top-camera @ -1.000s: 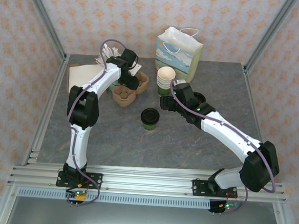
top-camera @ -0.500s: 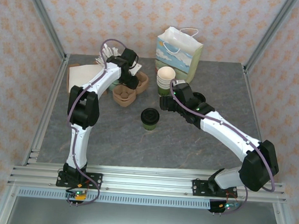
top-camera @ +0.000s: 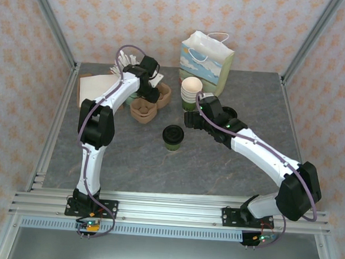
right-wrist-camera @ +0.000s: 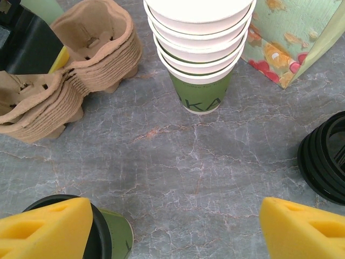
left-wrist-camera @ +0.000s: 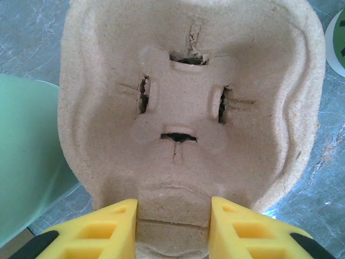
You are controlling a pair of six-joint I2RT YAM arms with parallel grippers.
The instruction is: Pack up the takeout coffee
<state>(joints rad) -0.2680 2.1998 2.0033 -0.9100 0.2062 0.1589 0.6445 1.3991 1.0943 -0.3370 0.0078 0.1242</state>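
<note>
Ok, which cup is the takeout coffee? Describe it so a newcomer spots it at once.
Start at the paper gift bag at the back. Just in front stands a stack of lidless cups; lower in the overhead view, standing alone, is the takeout coffee. It is the one cup with a black lid.

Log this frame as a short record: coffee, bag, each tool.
coffee: lidded, upright mid-table, not packed
bag: standing at the back, behind the cup stack
left tool: fingers flank a carrier edge; grip unclear
right tool: open, empty, close to coffee
</note>
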